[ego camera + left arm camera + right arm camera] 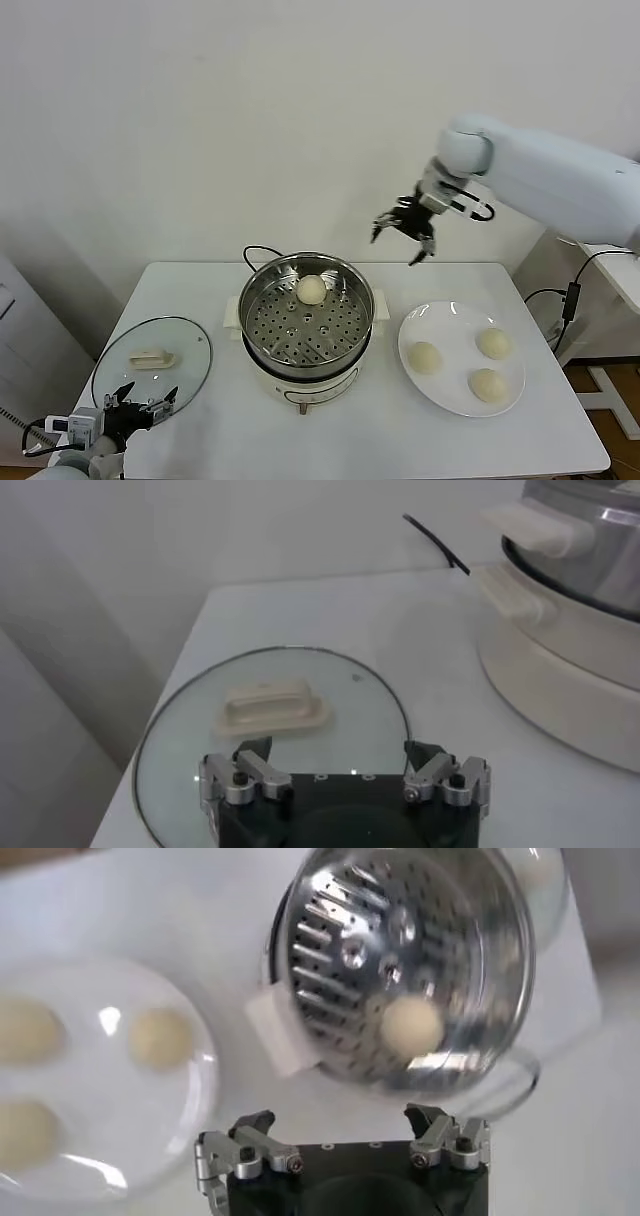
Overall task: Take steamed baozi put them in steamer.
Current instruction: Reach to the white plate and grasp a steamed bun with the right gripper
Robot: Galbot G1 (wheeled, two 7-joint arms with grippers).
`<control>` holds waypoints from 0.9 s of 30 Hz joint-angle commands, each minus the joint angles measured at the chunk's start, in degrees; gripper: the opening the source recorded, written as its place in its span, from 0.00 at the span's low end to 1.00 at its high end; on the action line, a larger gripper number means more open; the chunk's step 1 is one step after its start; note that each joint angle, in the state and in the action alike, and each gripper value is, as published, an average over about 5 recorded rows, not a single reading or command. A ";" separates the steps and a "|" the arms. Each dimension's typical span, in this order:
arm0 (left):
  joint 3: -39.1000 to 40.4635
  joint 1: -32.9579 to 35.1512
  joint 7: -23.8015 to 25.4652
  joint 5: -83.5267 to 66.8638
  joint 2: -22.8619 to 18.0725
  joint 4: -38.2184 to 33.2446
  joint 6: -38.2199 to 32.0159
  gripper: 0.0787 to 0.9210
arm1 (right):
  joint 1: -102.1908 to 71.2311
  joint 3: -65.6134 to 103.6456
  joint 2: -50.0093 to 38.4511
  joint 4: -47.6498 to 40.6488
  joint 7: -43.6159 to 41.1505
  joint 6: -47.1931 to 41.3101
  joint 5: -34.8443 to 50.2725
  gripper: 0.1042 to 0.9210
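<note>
my right claw (403, 232) hangs wide open and empty high between the plate and the steamer (306, 318), where one bun (311, 289) sits on the tray; three buns (425, 357) wait on the plate (410, 325). left claw (140, 401) open over the lid (185, 345).

the round polished stainless-steel steamer (306, 318) at frame centre gleams, its perforated tray mirror-bright, on a glossy white plastic base. a smooth matt cream dough bun (311, 289) lies inside. lower left, a clear glass lid (152, 362); right, a glossy white plate (461, 358).
</note>
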 commanded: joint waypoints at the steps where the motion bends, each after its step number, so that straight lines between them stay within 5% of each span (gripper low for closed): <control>1: 0.09 -0.05 -0.01 0.00 -0.07 -0.13 0.08 0.88 | -2.67 -6.75 -12.76 5.68 2.87 -19.21 10.54 0.88; 27: 0.00 0.21 -0.09 0.15 -0.38 0.22 0.02 0.88 | -27.81 6.40 -4.62 -3.65 5.73 -18.80 3.17 0.88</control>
